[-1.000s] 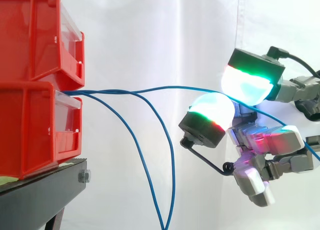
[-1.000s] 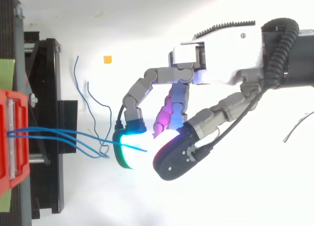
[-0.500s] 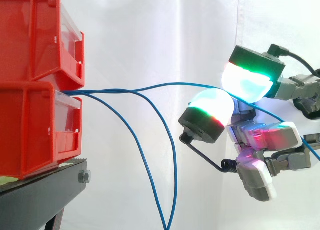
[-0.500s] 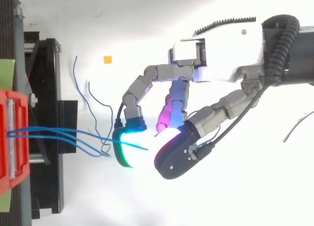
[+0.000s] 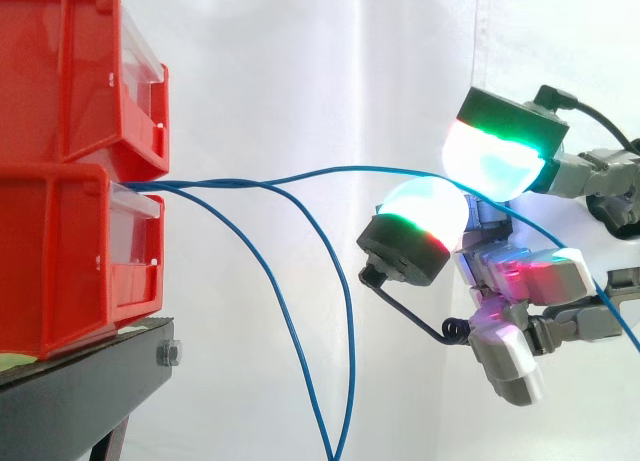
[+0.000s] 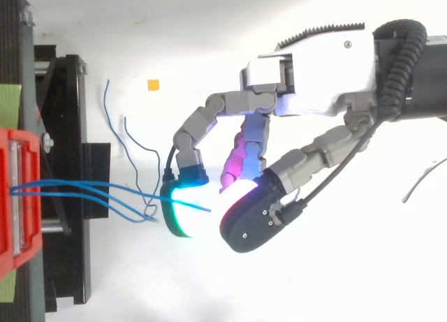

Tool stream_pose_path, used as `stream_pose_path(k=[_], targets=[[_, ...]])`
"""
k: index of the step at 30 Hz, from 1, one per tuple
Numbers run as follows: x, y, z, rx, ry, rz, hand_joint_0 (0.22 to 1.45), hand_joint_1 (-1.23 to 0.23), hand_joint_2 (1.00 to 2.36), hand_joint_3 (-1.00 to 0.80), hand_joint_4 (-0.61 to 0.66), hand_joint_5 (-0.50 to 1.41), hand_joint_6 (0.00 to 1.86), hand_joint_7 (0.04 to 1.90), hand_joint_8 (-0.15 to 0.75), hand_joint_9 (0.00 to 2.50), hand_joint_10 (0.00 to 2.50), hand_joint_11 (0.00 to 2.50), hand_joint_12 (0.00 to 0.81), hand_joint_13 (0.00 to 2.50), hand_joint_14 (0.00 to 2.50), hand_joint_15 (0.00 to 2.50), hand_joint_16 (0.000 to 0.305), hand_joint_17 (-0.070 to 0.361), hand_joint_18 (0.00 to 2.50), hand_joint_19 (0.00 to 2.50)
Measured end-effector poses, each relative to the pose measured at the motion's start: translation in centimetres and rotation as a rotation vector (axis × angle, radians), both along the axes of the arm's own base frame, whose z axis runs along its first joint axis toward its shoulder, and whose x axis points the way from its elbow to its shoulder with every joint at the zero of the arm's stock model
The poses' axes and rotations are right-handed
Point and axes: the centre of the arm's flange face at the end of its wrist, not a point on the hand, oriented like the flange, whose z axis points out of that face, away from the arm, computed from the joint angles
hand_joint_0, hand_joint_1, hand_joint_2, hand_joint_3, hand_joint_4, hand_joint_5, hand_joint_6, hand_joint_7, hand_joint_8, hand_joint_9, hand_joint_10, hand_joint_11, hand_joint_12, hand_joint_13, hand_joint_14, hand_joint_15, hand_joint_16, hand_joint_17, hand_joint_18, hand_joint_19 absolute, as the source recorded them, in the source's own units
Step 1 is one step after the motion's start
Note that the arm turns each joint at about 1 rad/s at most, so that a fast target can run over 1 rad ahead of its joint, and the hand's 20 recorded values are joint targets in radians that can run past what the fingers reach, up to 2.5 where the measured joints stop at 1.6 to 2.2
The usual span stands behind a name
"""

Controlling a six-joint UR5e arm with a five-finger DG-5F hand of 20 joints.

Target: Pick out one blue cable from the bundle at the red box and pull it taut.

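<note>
Blue cable (image 5: pixel 350 168) — between two curled fingers (image 5: pixel 490 161)

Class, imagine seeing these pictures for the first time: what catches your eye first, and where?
The hand stands out first, at the side view's right, its fingers tipped with glowing white-and-green pads. They pinch one blue cable that runs left to the stacked red bins; other blue cables sag below it.

I see a white curtain (image 5: pixel 300 71) at the back and a black stand (image 5: pixel 90 381) with one bolt (image 5: pixel 168 354) on its side. From above, a small orange square (image 6: pixel 152 84) lies on the white floor (well apart from the stand's green strip (image 6: pixel 8 98)).
</note>
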Motion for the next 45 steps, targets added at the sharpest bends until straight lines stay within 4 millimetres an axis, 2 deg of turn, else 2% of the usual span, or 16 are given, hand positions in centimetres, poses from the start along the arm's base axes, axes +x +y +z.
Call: stream_pose_path(k=[11,24,34,40,45], targets=[[-0.01,-0.06,0.01,0.0,0.0,0.0,0.51,-0.62,1.0,-0.5,-0.14,-0.01,0.76,0.92,0.253,1.38,0.02,0.47,0.334,1.0,0.02,0.42,0.047,0.105,0.89,0.59],[-0.02,-0.1,0.01,0.0,0.0,0.0,0.48,-0.63,1.0,-0.5,-0.27,0.04,0.71,1.03,0.222,1.56,0.02,0.45,0.3,1.08,0.01,0.39,0.044,0.098,0.96,0.57],[0.01,-0.11,0.04,0.0,-0.003,0.001,0.4,-0.59,1.0,-0.5,-0.29,0.07,0.66,1.11,0.226,1.61,0.02,0.4,0.327,1.15,0.01,0.36,0.05,0.113,1.06,0.52],[0.01,-0.17,0.05,0.001,-0.005,0.002,0.49,-0.65,1.0,-0.5,-0.33,0.06,0.67,1.11,0.195,1.6,0.02,0.43,0.288,1.11,0.02,0.4,0.041,0.093,0.98,0.56],[-0.01,-0.22,0.06,0.001,-0.005,0.005,0.56,-0.8,1.0,-0.47,-0.32,0.06,0.67,1.13,0.174,1.58,0.02,0.45,0.268,1.1,0.02,0.42,0.037,0.084,0.94,0.58]])
